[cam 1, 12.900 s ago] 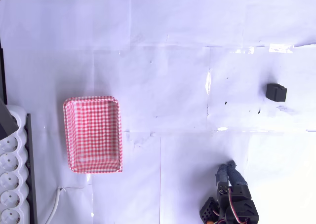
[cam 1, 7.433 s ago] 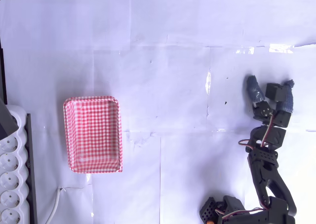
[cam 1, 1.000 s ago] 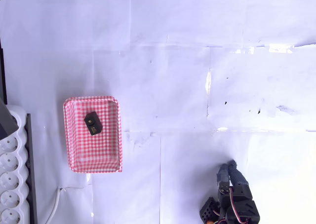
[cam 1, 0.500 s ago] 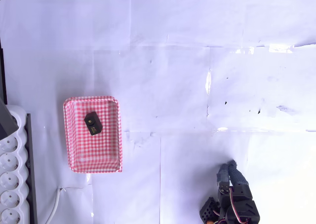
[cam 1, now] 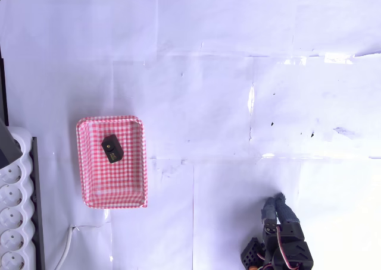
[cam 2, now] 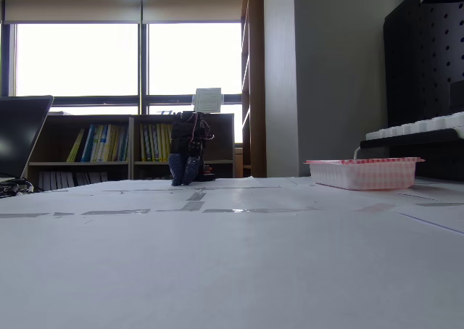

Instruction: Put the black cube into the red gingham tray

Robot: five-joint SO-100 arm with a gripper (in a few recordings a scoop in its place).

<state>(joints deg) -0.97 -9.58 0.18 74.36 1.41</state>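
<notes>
And there it sits: the small matte black cube lies inside the shallow red-and-white gingham tray with rounded corners, in the tray's upper half in the overhead view, a small light mark showing on its face. It lies slightly askew to the tray's edges and clear of the rim.

Over at the bottom right of the overhead view, the black robot arm is folded back, and its gripper with blue-grey fingertips points up the picture, well apart from the tray. The jaws lie pressed together, clenched on nothing.

The worktop is covered in white paper sheets taped together. At the left edge, just beside the tray, stands a white holder with round hollows, and a white cable runs near its lower end.

From the low fixed view, the tray shows side-on at the right, its rim hiding the cube. The arm stands far back against a bookshelf and bright windows.
</notes>
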